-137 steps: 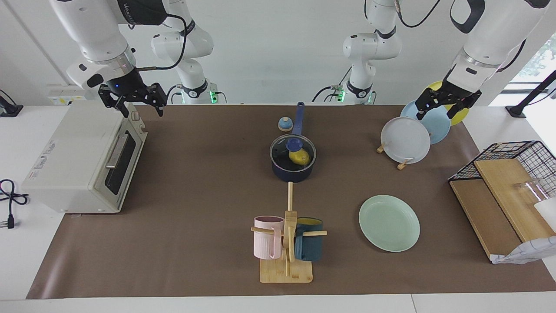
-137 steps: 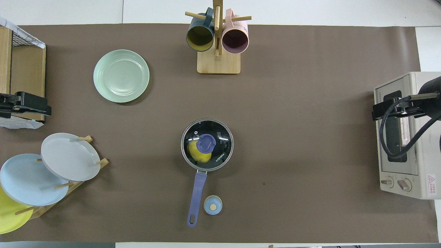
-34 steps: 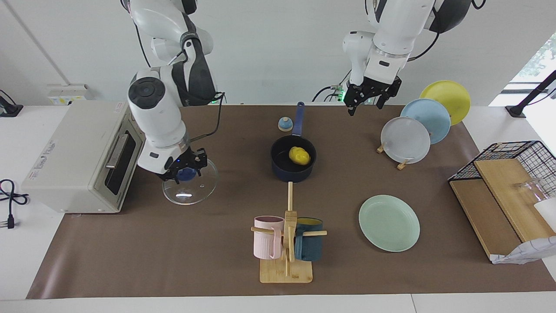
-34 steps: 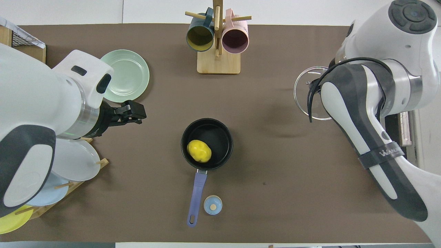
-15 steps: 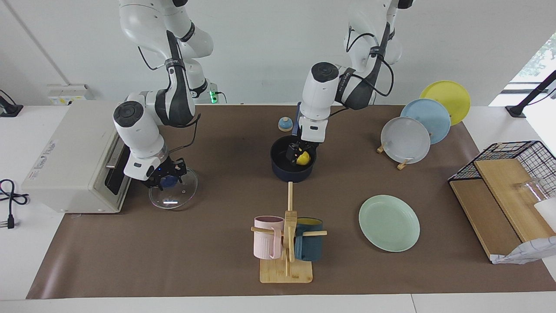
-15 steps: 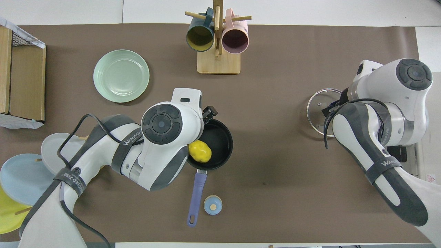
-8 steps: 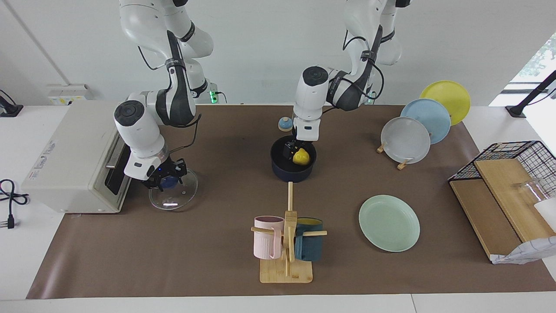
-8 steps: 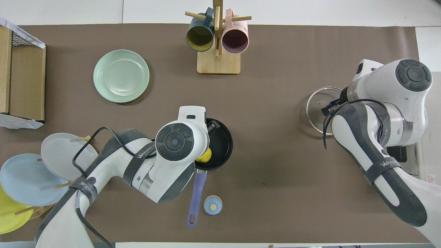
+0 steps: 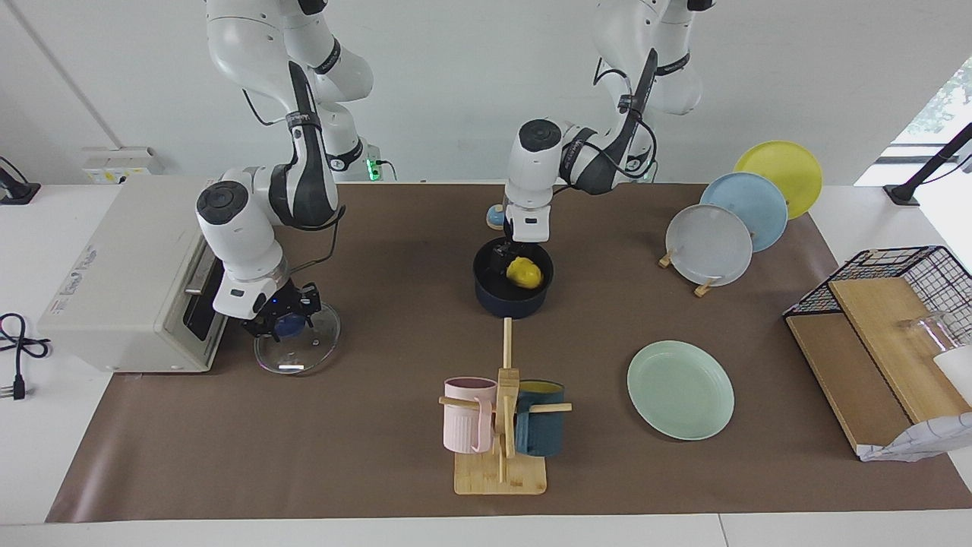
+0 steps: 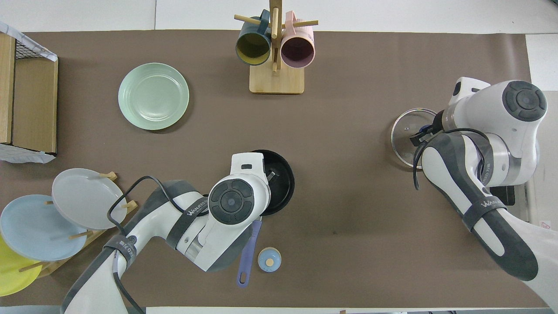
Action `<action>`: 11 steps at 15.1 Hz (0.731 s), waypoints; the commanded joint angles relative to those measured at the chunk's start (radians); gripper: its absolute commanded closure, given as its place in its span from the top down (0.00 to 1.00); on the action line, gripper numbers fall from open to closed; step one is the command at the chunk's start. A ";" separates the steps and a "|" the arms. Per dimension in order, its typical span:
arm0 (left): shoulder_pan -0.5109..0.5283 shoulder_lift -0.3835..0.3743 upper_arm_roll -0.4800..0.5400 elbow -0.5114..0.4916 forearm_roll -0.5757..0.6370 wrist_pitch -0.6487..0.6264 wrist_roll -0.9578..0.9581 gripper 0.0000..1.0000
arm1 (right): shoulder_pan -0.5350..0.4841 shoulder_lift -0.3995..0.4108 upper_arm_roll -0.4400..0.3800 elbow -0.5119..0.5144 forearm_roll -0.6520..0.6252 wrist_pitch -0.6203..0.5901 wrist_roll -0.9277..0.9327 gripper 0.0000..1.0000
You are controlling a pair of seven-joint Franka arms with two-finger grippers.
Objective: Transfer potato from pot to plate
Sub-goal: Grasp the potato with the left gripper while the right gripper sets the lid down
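Step in hand: grasping the potato inside the pot, as I judge it; nothing is lifted yet.
Doing it well: the fingers should straddle the lump across its narrow width, sink low enough to catch its widest part, close gently so the smooth skin does not squirt out, then rise straight up clear of the pot rim before heading to the plate.
Left gripper [image 9: 507, 266]: jaws spread wide, down inside the pot at the potato, on its right-arm side; whether a finger touches it I cannot tell; holds nothing.
Potato [image 9: 524, 272]: small smooth bright yellow oval lump, lying in the pot; hidden under the arm in the overhead view.
Pot [image 9: 512, 300]: dark navy round saucepan, black inside, long blue handle pointing toward the robots, mid-table, lid off.
Right gripper [image 9: 278, 322]: jaws closed on the blue knob of the lid, toward the right arm's end of the table.
Lid [image 9: 311, 334]: clear round glass lid with a blue knob, resting on or just above the brown mat in front of the toaster oven [image 9: 129, 273].
Plate [image 9: 680, 389]: pale mint green round plate with a raised rim, bare, well apart from the pot, farther from the robots, toward the left arm's end.
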 commanded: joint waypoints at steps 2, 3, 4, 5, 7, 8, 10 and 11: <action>-0.032 0.011 0.017 -0.041 -0.006 0.032 -0.042 1.00 | -0.017 -0.018 0.011 -0.043 -0.008 0.027 -0.008 0.62; -0.037 0.027 0.018 -0.041 -0.004 0.042 -0.051 1.00 | -0.025 -0.020 0.011 -0.049 -0.008 0.029 -0.008 0.66; -0.037 0.033 0.018 -0.041 -0.004 0.043 -0.053 1.00 | -0.036 -0.023 0.012 -0.058 -0.007 0.029 -0.005 0.68; -0.037 0.035 0.018 -0.034 -0.004 0.042 -0.055 1.00 | -0.034 -0.024 0.012 -0.064 -0.004 0.034 0.002 0.75; -0.035 0.038 0.020 -0.029 -0.003 0.043 -0.056 1.00 | -0.028 -0.026 0.014 -0.064 -0.004 0.034 0.029 0.94; -0.029 0.039 0.020 -0.025 -0.001 0.042 -0.052 1.00 | -0.026 -0.025 0.014 -0.061 -0.002 0.032 0.032 1.00; -0.020 0.039 0.021 0.001 0.001 0.019 -0.048 1.00 | -0.025 -0.024 0.015 -0.037 0.006 0.018 0.032 1.00; -0.014 0.036 0.023 0.020 0.001 -0.006 -0.044 1.00 | -0.025 -0.024 0.017 -0.018 0.006 0.006 0.034 1.00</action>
